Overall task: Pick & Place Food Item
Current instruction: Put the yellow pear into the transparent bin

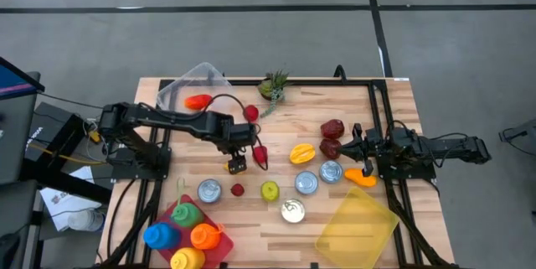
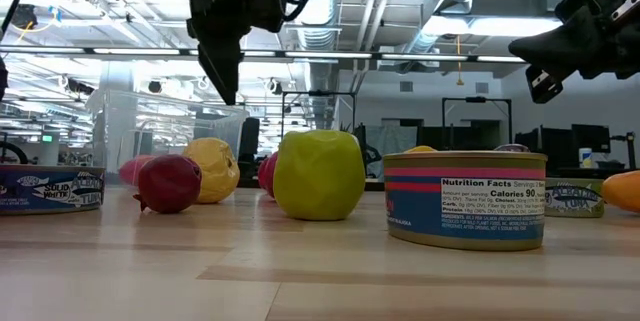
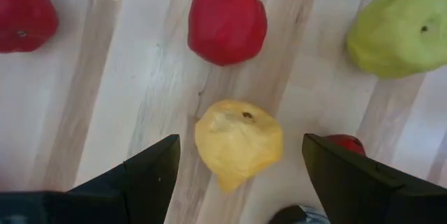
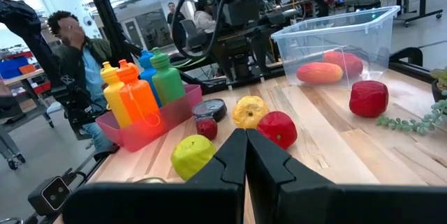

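A green pear stands beside a labelled can on the table

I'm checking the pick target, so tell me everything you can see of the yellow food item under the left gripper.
The yellow food item is pale yellow, lumpy and creased. It has a small dark stem mark and one end narrows to a blunt tip. It looks like a soft plastic toy fruit. It lies on the light wooden table, and no other item touches it; a red fruit sits close by but apart. The left gripper hangs open above it, clear of it.
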{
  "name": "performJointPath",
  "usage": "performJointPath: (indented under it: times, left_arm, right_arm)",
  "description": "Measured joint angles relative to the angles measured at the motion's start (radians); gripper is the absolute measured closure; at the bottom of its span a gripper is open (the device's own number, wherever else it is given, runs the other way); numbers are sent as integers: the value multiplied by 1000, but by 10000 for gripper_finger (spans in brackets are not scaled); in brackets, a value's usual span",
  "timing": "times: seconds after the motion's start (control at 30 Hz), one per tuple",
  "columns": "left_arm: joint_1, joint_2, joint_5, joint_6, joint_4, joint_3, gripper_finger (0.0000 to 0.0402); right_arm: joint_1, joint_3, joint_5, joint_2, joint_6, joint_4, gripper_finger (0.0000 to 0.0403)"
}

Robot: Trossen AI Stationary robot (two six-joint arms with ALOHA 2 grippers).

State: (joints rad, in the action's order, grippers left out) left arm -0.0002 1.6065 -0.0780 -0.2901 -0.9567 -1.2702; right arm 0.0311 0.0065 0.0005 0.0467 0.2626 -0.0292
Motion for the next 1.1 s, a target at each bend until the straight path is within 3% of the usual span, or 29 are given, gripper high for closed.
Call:
performJointPath:
  times: [0.37, 0.53, 0.8, 1.1]
  left_arm:
    - [-5, -5, -28, 24, 134, 183, 107]
    - [-5, -6, 75, 23, 157, 228, 107]
    - [-5, -11, 70, -7, 437, 351, 107]
    - [3, -8, 71, -55, 477, 366, 137]
  right_arm:
    - [0, 0, 0, 0, 0, 0, 403]
    - [0, 0, 0, 0, 0, 0, 403]
    - [0, 0, 0, 0, 0, 0, 403]
    - [0, 0, 0, 0, 0, 0, 403]
